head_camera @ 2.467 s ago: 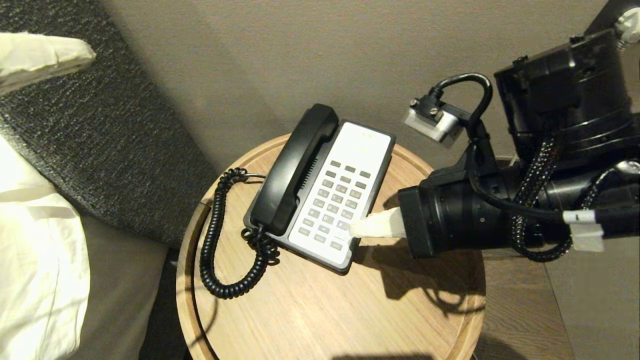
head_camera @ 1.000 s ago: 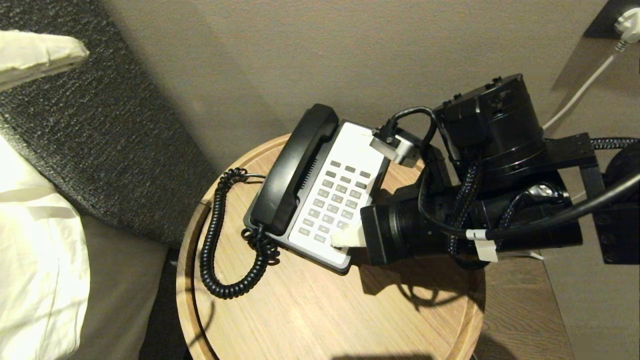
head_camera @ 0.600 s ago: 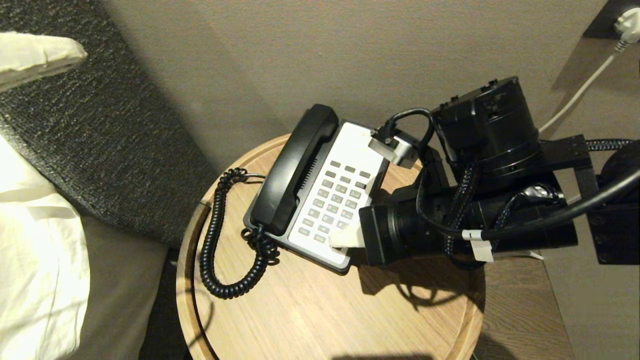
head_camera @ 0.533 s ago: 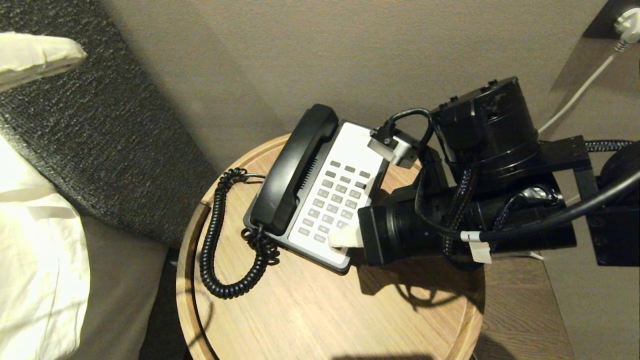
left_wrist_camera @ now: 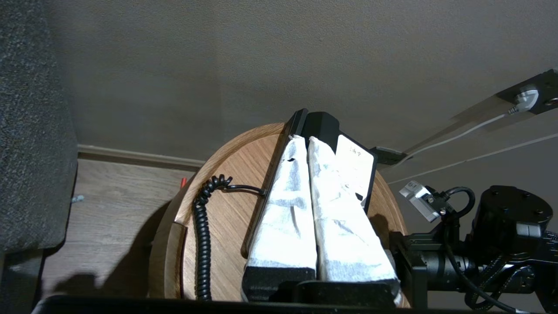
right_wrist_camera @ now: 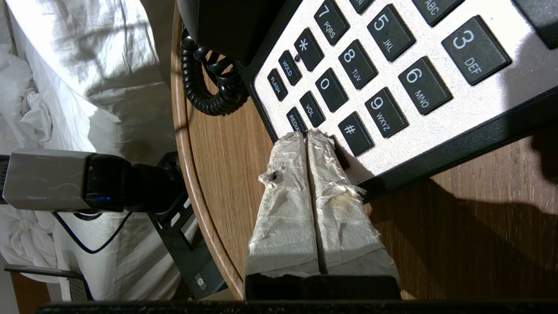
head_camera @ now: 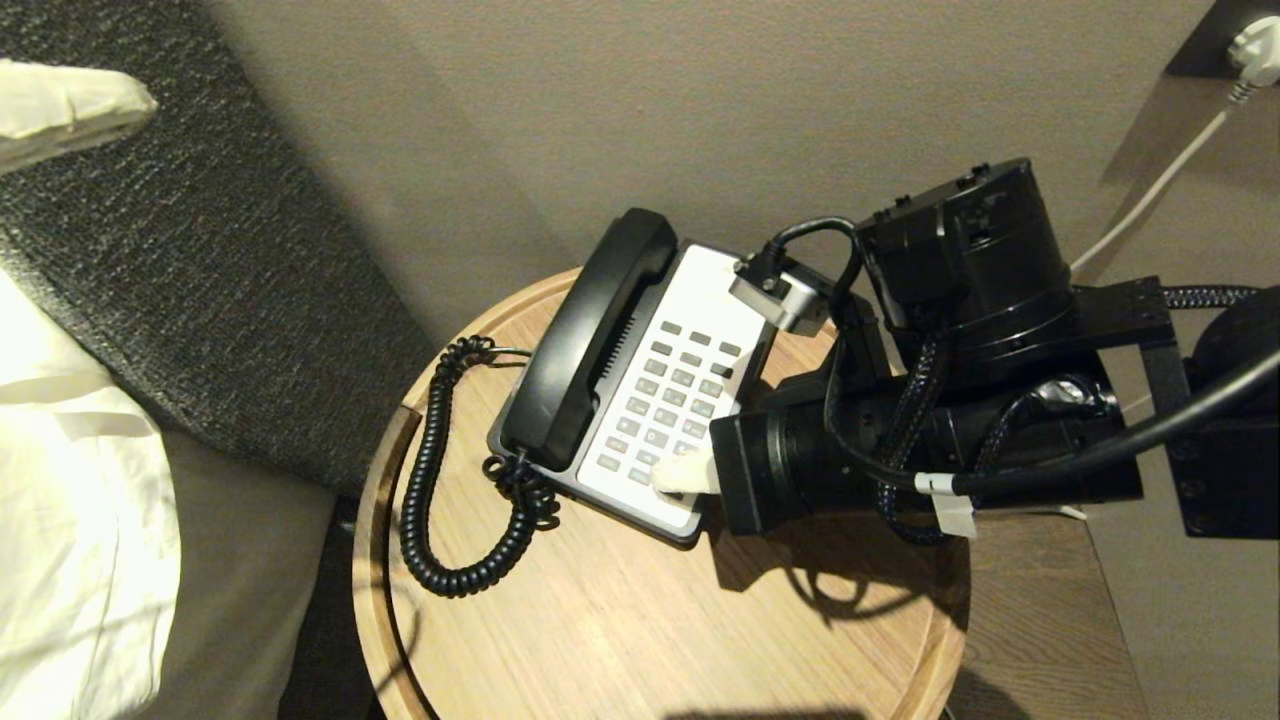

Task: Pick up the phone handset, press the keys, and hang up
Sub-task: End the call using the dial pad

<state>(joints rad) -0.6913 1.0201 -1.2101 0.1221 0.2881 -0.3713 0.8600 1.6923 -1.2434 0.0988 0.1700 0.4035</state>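
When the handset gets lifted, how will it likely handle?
The handset looks rigid, so it should hold shape. Its glossy rounded plastic may slip. The coiled cord will probably stretch and tug back toward the phone base.

The right arm (head_camera: 960, 400) is built of glossy black cylindrical housings, with a broad drum-shaped segment (head_camera: 965, 255) at 1 o'clock from its wrist. A small silver-grey camera block (head_camera: 778, 298) with two screws sits at 11 o'clock from the wrist, fed by a looping black cable. Braided black-and-white sleeved cables run down the forearm, and a thick smooth black cable bears a white tape tag (head_camera: 950, 503). The right gripper (right_wrist_camera: 307, 136) has two tapered fingers wrapped in wrinkled, frayed white tape on a black base. The left gripper (left_wrist_camera: 305, 141) carries the same white-wrapped wedge fingers, with grey smudges, on a black mount.
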